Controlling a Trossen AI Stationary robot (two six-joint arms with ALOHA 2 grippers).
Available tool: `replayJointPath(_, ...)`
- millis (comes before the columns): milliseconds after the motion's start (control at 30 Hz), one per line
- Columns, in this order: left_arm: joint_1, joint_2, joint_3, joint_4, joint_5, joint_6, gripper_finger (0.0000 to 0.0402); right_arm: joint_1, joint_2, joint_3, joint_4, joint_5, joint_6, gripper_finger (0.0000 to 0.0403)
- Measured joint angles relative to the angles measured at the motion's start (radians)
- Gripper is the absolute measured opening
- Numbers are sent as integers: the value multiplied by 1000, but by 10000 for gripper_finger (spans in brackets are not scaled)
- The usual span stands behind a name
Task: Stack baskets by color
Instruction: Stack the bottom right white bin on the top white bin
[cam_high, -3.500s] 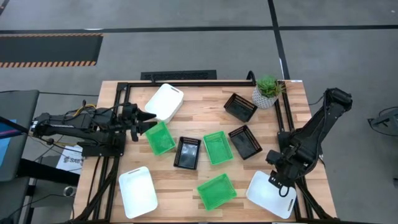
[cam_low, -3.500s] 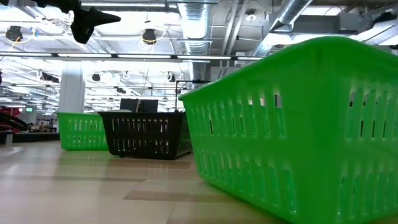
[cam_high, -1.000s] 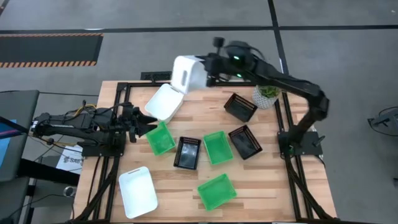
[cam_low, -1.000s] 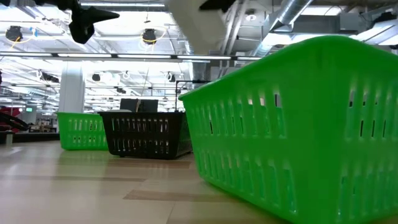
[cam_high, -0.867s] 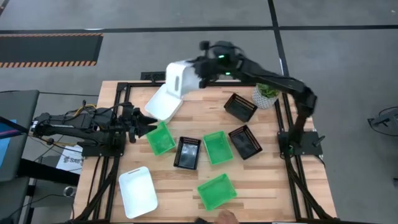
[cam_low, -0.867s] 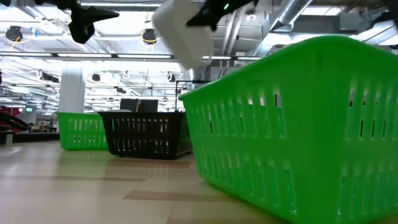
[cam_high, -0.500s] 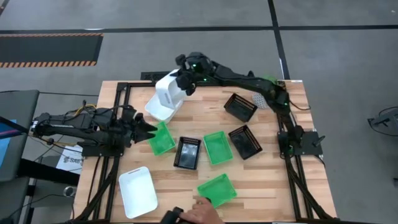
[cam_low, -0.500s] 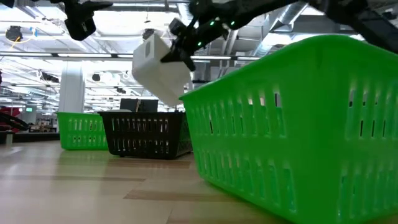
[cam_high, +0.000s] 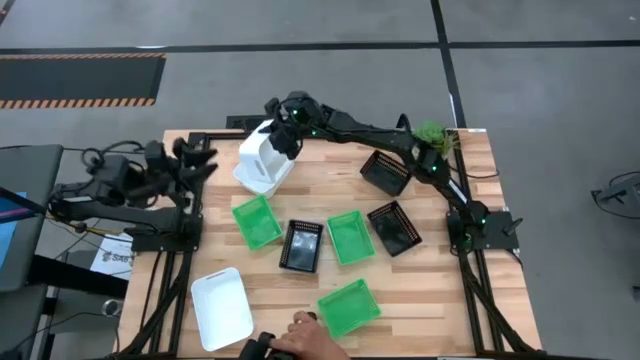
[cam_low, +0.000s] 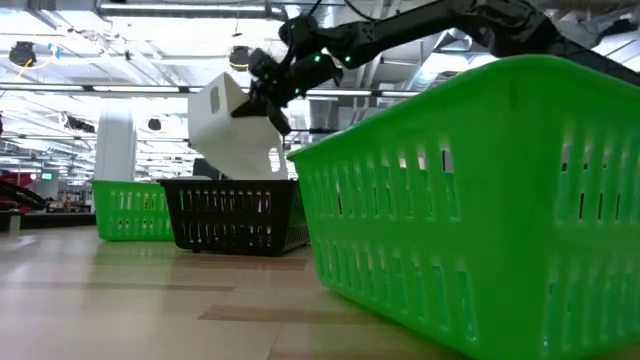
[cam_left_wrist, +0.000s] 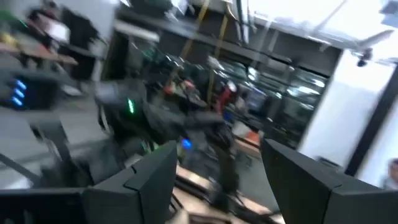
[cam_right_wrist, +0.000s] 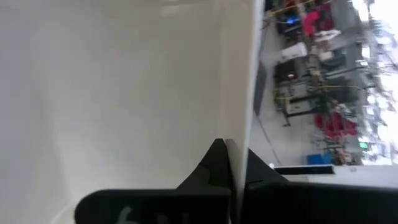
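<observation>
My right gripper (cam_high: 281, 137) reaches to the table's far left and is shut on a white basket (cam_high: 256, 148), held tilted just over a second white basket (cam_high: 266, 176) that lies on the table. Whether the two touch, I cannot tell. In the low view the held basket (cam_low: 236, 130) hangs high behind a black basket (cam_low: 235, 215). A third white basket (cam_high: 222, 308) lies near left. Green baskets (cam_high: 255, 221), (cam_high: 350, 237), (cam_high: 348, 307) and black baskets (cam_high: 302, 245), (cam_high: 394, 228), (cam_high: 385, 172) lie spread on the table. My left gripper (cam_high: 195, 160) is open, raised at the left edge. My right gripper pinches one wall of the white basket at its rim (cam_right_wrist: 241, 134) between its two fingers, one finger on each face of the wall. It comes from the table's right, slanting slightly down. The basket is lifted and tilted, hanging below and to the left of the fingers (cam_low: 268, 100).
A person's hand (cam_high: 300, 335) reaches in at the near edge beside the nearest green basket. A potted plant (cam_high: 432, 133) stands at the far right, partly behind my right arm. A black frame (cam_high: 190, 200) borders the table.
My right gripper has carried the white basket up and toward the table's left, rolling as it went, until it is over the white basket at the far left. My left gripper has risen and drawn back from the green basket, staying open. A person's hand has come in at the near edge.
</observation>
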Motion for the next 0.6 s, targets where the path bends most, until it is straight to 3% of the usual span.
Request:
replayJointPath(300,0,1,4,3,-2,15,224,-1,16,3,-37,8,-46,1)
replayJointPath(600,0,1,4,3,-36,14,224,-1,16,3,-206,11,-174,2)
